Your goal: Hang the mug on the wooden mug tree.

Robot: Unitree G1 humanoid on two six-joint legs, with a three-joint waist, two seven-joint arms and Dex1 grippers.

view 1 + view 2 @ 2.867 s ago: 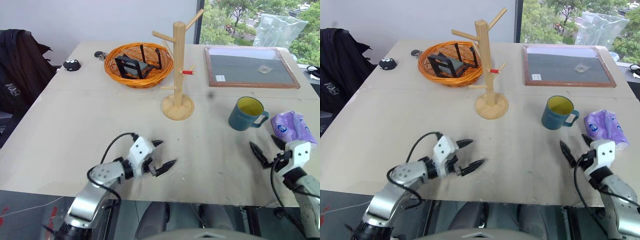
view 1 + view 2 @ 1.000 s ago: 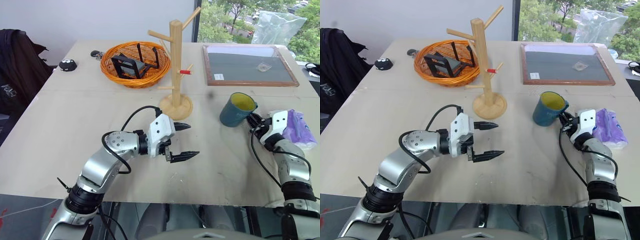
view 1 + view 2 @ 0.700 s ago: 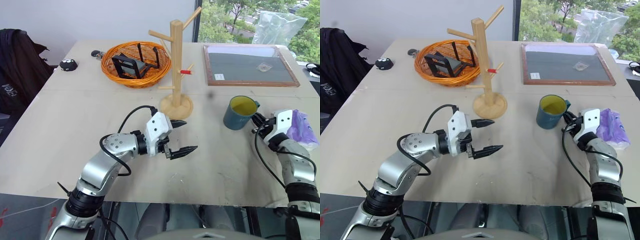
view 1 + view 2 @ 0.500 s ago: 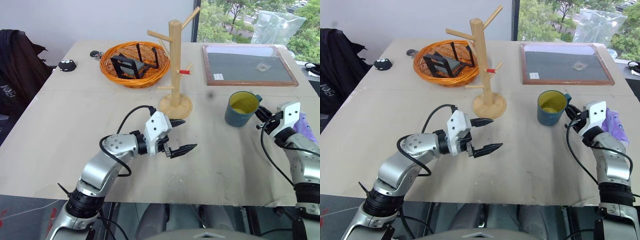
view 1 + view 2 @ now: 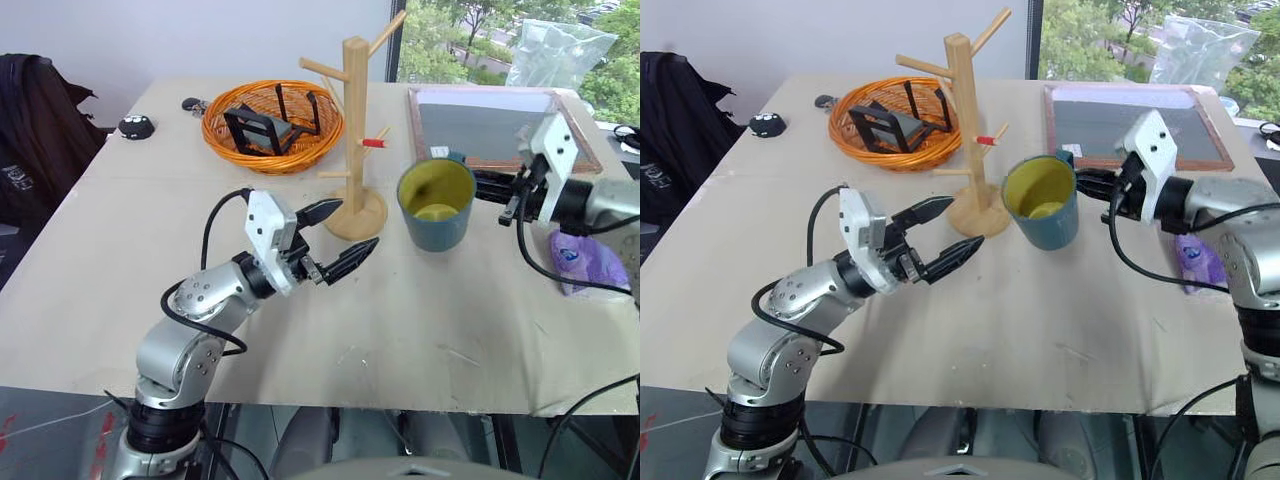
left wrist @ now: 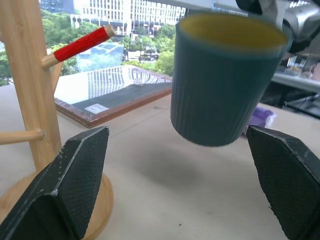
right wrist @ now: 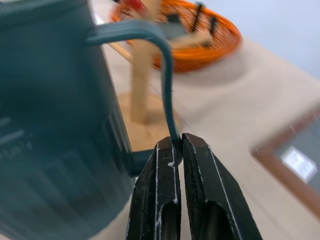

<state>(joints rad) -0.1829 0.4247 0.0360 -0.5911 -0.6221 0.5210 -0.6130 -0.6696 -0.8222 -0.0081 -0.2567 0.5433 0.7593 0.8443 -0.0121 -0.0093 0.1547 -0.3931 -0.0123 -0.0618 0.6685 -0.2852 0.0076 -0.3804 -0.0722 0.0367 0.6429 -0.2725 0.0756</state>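
- Nearest the front edge of the table (image 5: 120, 300), the left gripper (image 5: 336, 238) hovers above the surface with its two black fingers spread wide and nothing between them, aimed toward the mug tree's base.
- Just beyond it, toward the middle of the table, the mug (image 5: 436, 204) hangs in the air, upright with its yellow inside showing; the left wrist view shows clear space and a shadow beneath its bottom.
- The right gripper (image 7: 174, 156) carries it: in the right wrist view its fingers are pressed together on the thin loop of the mug's handle (image 7: 165, 75).
- The mug tree (image 5: 355, 130) stands just beside the mug on the robot's left, its round base on the table, with a red-tipped peg (image 5: 374, 144) pointing toward the mug.
- Farther back sit a wicker basket (image 5: 272, 126) and a framed board (image 5: 500, 120) near the far edge; a purple packet (image 5: 580, 262) lies by the right edge.
- Judged from this, the step in hand is carrying the mug to the tree; it is not yet hung.
- The next move likely calls for turning the handle's opening toward a peg and threading the loop over its tip; the pinch on the thin handle looks slight, so the mug could swing.
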